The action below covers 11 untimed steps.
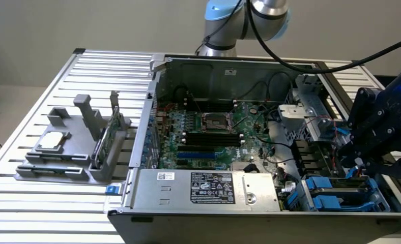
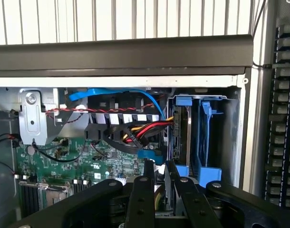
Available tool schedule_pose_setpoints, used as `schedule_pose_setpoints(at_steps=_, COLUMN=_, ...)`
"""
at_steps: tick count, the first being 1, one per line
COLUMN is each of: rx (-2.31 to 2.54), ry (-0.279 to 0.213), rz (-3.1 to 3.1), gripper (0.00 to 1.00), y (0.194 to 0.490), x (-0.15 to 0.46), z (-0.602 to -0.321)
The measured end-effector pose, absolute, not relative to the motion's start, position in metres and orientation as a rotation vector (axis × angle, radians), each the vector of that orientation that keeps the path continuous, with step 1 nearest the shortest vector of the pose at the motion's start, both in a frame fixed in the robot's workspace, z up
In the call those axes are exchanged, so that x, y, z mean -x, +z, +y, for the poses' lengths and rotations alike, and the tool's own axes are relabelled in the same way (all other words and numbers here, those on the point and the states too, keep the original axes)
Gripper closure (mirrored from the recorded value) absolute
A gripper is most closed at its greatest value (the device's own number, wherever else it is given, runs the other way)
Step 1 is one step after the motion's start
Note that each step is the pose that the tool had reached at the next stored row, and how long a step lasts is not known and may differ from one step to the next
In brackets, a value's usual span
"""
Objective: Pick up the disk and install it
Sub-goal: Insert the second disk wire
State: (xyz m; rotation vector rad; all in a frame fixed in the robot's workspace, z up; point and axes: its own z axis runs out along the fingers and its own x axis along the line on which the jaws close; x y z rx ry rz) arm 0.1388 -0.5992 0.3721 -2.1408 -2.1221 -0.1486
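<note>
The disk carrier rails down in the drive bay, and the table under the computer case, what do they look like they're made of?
The carrier rails look like moulded plastic: bright uniform blue, a soft sheen, rounded tabs. The table looks like bare metal, probably aluminium: pale silver slats with a dull brushed finish.

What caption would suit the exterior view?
Robot gripper poised over the blue drive bay of an open computer case.

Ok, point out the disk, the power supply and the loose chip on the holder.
Disk (image 2: 187, 137): wrist view, on its edge standing in the blue-railed bay.
Power supply (image 1: 207, 189): exterior view, on its black label.
Chip (image 1: 53, 141): exterior view, on its silver top face, on the grey holder at that view's left.
</note>
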Motion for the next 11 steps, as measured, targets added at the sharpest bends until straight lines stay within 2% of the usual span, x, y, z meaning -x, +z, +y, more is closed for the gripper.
schedule_pose_setpoints(at_steps=4, rx=2.141, ry=-0.147, rz=-2.123, gripper=0.75, y=0.3722, x=-0.1389, z=-0.599)
schedule_pose_setpoints(at_steps=5, rx=2.141, ry=-0.147, rz=-2.123, gripper=0.74, y=0.3722, x=-0.1389, z=-0.599)
schedule_pose_setpoints(at_steps=6, rx=2.142, ry=-0.147, rz=-2.123, gripper=0.67, y=0.3722, x=-0.1389, z=-0.5988)
schedule_pose_setpoints(at_steps=11, rx=2.143, ry=-0.144, rz=-2.124, gripper=0.67, y=0.3717, x=-0.1392, z=-0.5973)
